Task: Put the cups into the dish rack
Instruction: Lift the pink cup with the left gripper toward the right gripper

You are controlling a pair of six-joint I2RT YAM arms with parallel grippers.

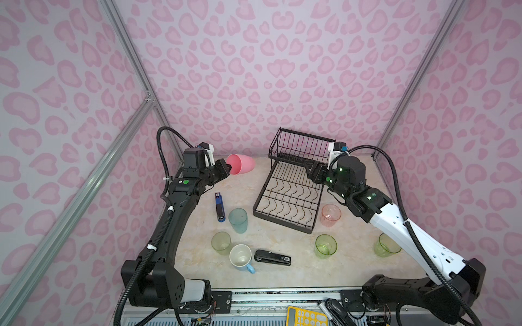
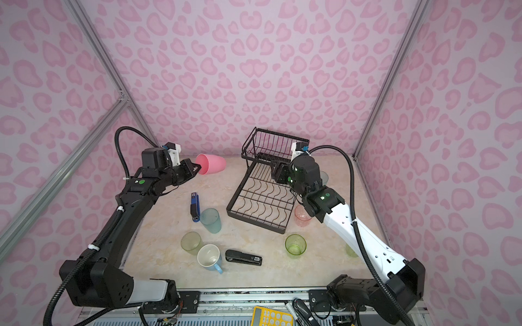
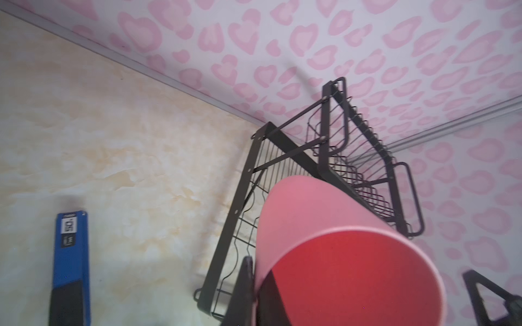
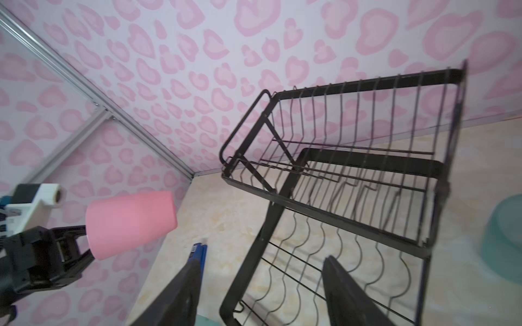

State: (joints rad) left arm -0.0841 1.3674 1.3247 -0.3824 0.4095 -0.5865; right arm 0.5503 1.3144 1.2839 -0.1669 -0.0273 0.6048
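Observation:
My left gripper (image 1: 229, 169) (image 3: 255, 271) is shut on the rim of a pink cup (image 1: 243, 165) (image 3: 324, 225) (image 4: 130, 223), one finger inside and one outside. It holds the cup on its side in the air, left of the black wire dish rack (image 1: 282, 223) (image 4: 339, 169). My right gripper (image 1: 312, 170) (image 4: 261, 261) hangs open and empty in the air near the rack's raised basket. Other cups stand on the table: blue-grey (image 1: 238, 220), pale green (image 1: 221, 242), a light-blue mug (image 1: 241, 256), clear green (image 1: 325, 246), pinkish (image 1: 330, 215), another green (image 1: 387, 245).
A blue stapler (image 1: 219, 207) lies left of the rack and a black stapler (image 1: 272, 257) lies near the mug. One more blue-grey cup (image 2: 323, 177) stands behind my right arm, right of the rack. Pink patterned walls close in the back and sides.

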